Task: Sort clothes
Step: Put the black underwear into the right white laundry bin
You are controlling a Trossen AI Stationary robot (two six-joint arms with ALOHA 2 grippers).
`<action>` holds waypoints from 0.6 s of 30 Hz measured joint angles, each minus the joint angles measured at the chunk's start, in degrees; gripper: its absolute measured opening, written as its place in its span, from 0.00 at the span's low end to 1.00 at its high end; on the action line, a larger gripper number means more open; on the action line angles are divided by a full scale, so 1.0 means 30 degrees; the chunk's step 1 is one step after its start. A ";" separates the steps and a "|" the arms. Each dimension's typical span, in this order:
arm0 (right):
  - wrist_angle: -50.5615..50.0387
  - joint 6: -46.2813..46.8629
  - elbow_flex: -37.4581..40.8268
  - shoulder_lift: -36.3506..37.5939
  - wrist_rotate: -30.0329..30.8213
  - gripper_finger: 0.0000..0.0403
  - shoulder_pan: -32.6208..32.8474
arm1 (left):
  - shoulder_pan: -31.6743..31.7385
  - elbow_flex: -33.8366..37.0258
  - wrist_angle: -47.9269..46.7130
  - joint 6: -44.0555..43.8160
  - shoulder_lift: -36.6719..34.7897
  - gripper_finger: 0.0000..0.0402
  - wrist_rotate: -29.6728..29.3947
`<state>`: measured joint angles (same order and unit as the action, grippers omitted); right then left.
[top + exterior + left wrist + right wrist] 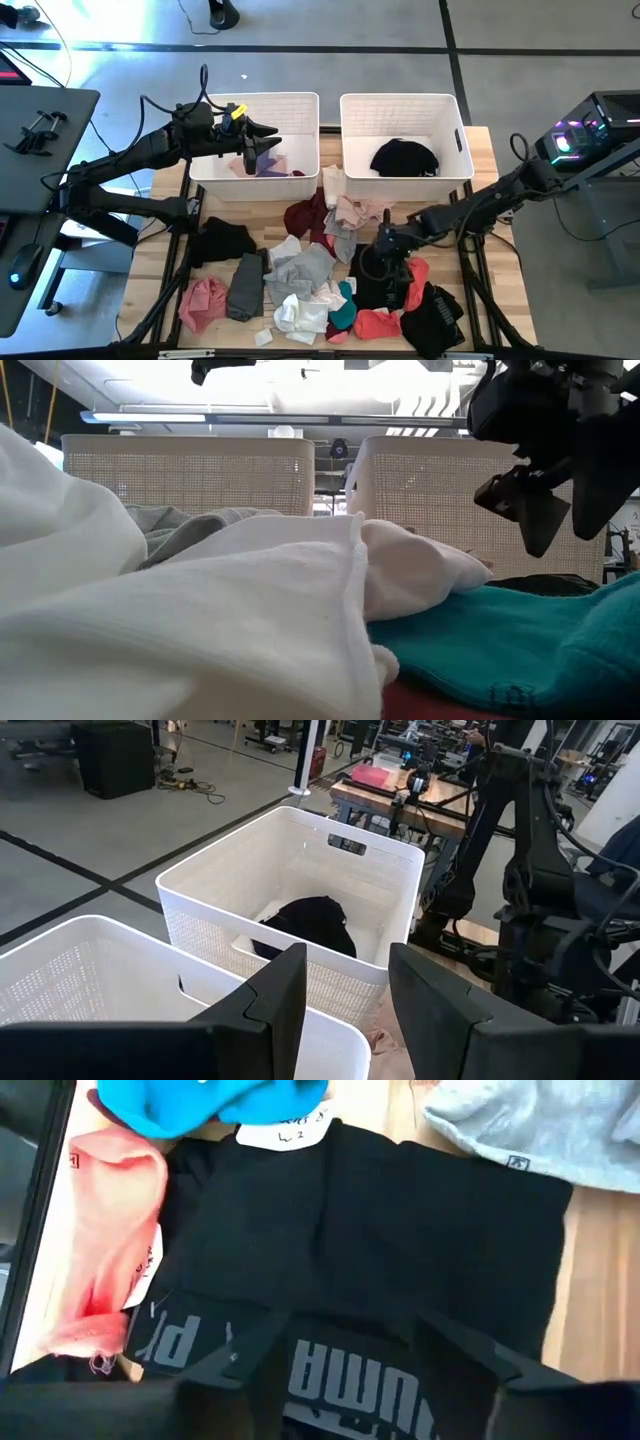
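A: Where's the clothes pile [320,275]?
B: Heap of small soft garments across the near half of the wooden slatted table [480,160], centre to 5 o'clock. Black, maroon, grey, white, teal, coral, pink all mixed.

A: Right gripper [383,262]?
B: Low over the heap at abt 5 o'clock, above a flat black fabric garment w/ grey block lettering [400,1250]. Jaws stand apart, nothing between them. Can't tell if the tips touch the cloth. Next to that piece: a coral-pink garment [105,1240], a bright teal-blue one [200,1102], a light grey one [530,1120].

A: Left gripper [262,140]?
B: Up at abt 11 o'clock, over the left white slatted plastic basket [205,172]. Jaws part open, holding nothing. Lavender and maroon bits [272,166] lie in that basket under it.

A: Other basket?
B: Right white slatted plastic basket [455,165], 1 o'clock, just beside the left one. One black bunched garment [405,158] inside.

A: Low cam?
B: Mostly white cloth [200,610] up close, teal fabric [520,640] to its side, both baskets behind.
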<state>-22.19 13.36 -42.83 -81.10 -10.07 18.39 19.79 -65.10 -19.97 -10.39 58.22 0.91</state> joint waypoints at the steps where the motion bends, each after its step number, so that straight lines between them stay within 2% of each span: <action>1: -0.0027 0.0047 0.0000 0.0000 0.0005 0.50 0.0000 | 0.0000 0.0000 -0.0003 0.0000 0.0000 0.33 -0.0003; 9: -0.0073 -0.1134 -0.0007 -0.0153 0.0449 0.71 0.0000 | -0.0003 0.0000 0.0000 0.0007 0.0000 0.33 -0.0007; 15: 0.0093 -0.3093 -0.0015 -0.1730 0.1840 0.73 0.0138 | -0.0005 0.0000 -0.0002 0.0007 0.0000 0.33 -0.0007; 18: 0.0114 -0.3098 -0.0022 -0.2809 0.1853 0.73 0.0138 | 0.0000 0.0000 -0.0007 0.0012 0.0000 0.33 -0.0015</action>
<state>-21.85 4.06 -42.89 -89.53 -4.51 18.81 19.79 -65.10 -19.99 -10.36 58.22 0.86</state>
